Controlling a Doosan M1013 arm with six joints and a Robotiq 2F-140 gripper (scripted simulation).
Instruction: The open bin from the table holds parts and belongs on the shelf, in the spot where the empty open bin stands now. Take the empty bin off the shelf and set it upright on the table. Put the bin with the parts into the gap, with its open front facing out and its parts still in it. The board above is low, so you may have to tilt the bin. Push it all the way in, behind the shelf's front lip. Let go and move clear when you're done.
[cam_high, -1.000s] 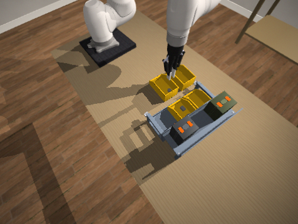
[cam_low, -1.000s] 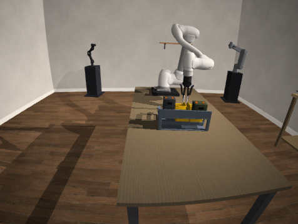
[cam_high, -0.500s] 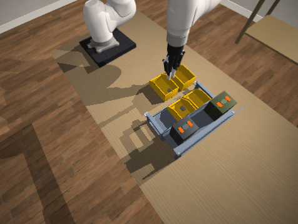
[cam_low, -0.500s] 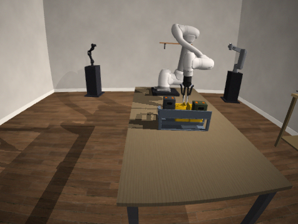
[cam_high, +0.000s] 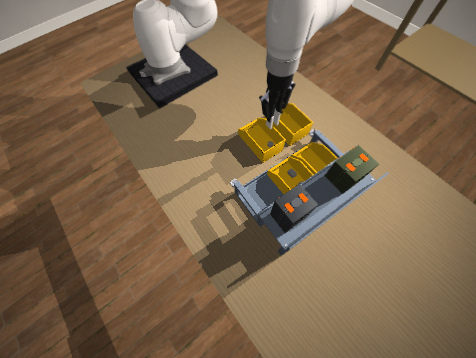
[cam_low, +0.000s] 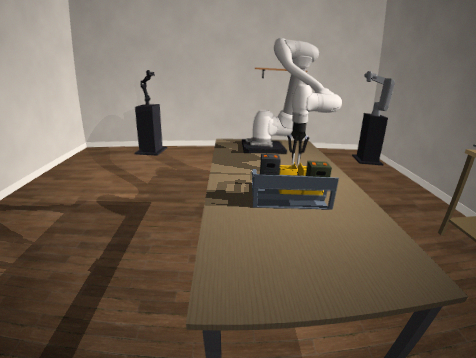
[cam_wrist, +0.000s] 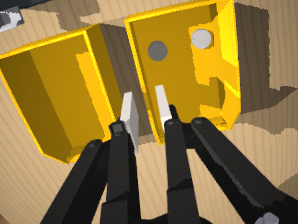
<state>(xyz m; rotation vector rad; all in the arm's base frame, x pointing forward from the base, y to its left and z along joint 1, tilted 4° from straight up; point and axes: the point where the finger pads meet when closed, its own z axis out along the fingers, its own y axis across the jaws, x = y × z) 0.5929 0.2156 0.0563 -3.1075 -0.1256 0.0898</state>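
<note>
Top: your gripper (cam_high: 270, 121) hangs over the bin with parts (cam_high: 255, 134), which sits on the table just behind the shelf (cam_high: 248, 200).
Exterior: the shelf mostly hides that bin.
Wrist: your fingers stand narrowly parted, gripping nothing.
</note>
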